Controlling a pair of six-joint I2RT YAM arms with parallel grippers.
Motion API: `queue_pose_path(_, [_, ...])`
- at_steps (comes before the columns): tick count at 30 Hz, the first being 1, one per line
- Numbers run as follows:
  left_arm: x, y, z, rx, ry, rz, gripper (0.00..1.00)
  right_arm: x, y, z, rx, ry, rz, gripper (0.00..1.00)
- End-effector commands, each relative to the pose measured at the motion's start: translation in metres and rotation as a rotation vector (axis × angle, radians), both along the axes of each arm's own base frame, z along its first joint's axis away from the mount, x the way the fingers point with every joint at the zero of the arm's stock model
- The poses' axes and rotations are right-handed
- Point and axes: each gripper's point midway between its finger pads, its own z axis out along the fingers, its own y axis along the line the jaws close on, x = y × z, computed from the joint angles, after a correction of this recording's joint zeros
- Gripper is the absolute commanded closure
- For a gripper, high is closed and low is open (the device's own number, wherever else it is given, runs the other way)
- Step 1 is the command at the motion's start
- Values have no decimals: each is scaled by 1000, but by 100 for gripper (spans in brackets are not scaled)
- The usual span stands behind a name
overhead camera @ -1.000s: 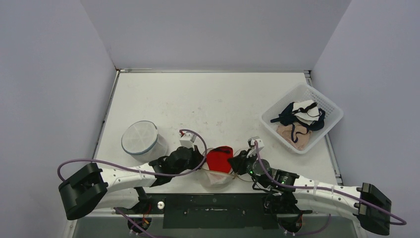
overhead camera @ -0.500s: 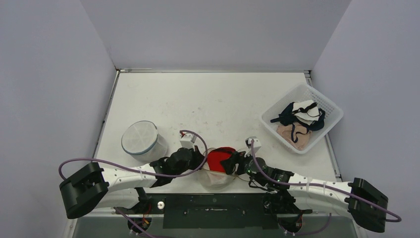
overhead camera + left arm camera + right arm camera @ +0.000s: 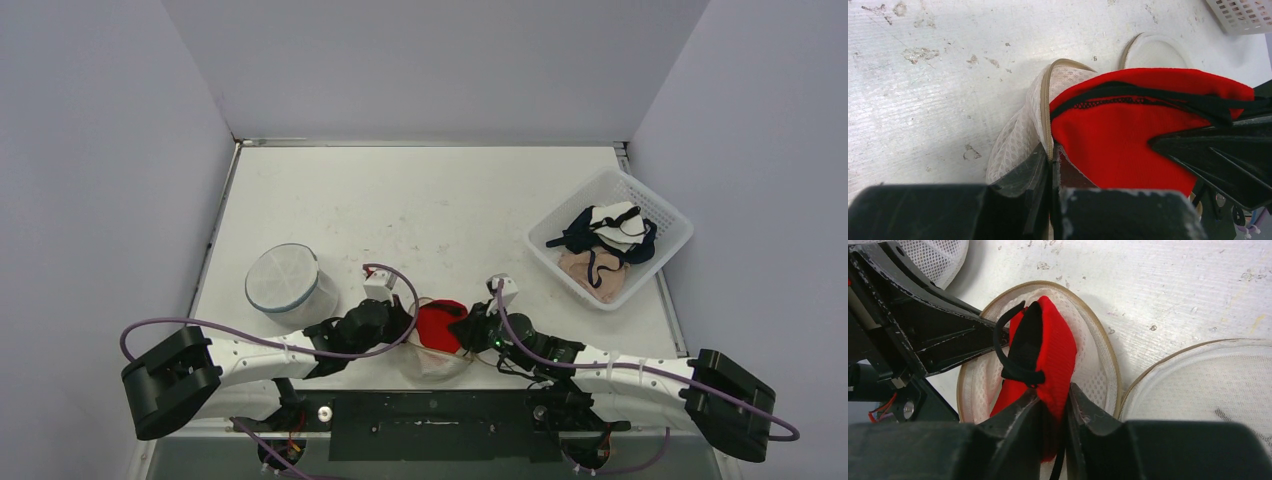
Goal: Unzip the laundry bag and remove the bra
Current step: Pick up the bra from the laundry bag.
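Observation:
The round white mesh laundry bag (image 3: pixel 436 364) lies unzipped at the near table edge, its tan zipper rim (image 3: pixel 1099 328) gaping and its lid (image 3: pixel 1198 390) flopped to one side. A red bra (image 3: pixel 438 324) with black straps sticks up out of it. My left gripper (image 3: pixel 403 325) is shut on the bag's zipper rim (image 3: pixel 1047 107), pinching the mesh wall at the bag's left side (image 3: pixel 1052 152). My right gripper (image 3: pixel 467 328) comes in from the right and is shut on the red bra's cup (image 3: pixel 1054 397), the fabric squeezed between both fingers.
A second mesh laundry bag (image 3: pixel 283 278), zipped and cylindrical, stands left of the arms. A white plastic basket (image 3: pixel 668 212) with several bras sits at the right edge. Walls close in the table on three sides.
My right gripper slid a little left over the bag, closed on the red bra. The left gripper kept its hold on the rim.

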Motion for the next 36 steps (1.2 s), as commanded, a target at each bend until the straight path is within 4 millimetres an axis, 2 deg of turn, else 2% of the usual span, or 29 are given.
queue_pose_path(1, [3,-8,14,-52,-24,8,100,6,20,51,133,-93,33,85])
queue_pose_path(5, [4,-2,15,-45,-24,30,100,6,14,72,138,-143,42,88])
queue_pose_path(13, [6,13,12,-11,-22,74,100,4,-4,111,118,-239,42,87])
queue_pose_path(18, [6,16,15,-13,-25,82,100,0,-4,129,141,-279,71,84])
queue_pose_path(22, [7,15,20,-22,-32,80,100,-3,2,135,164,-288,103,80])
queue_pose_path(25, [7,11,26,-37,-36,71,100,-4,10,126,142,-267,133,73])
queue_pose_path(29, [7,1,35,-71,-42,45,100,-5,18,104,99,-222,159,71])
queue_pose_path(34, [5,-9,41,-98,-39,15,100,-5,24,89,98,-193,167,57])
queue_pose_path(36, [4,-10,41,-98,-37,11,100,-5,25,84,92,-186,167,55])
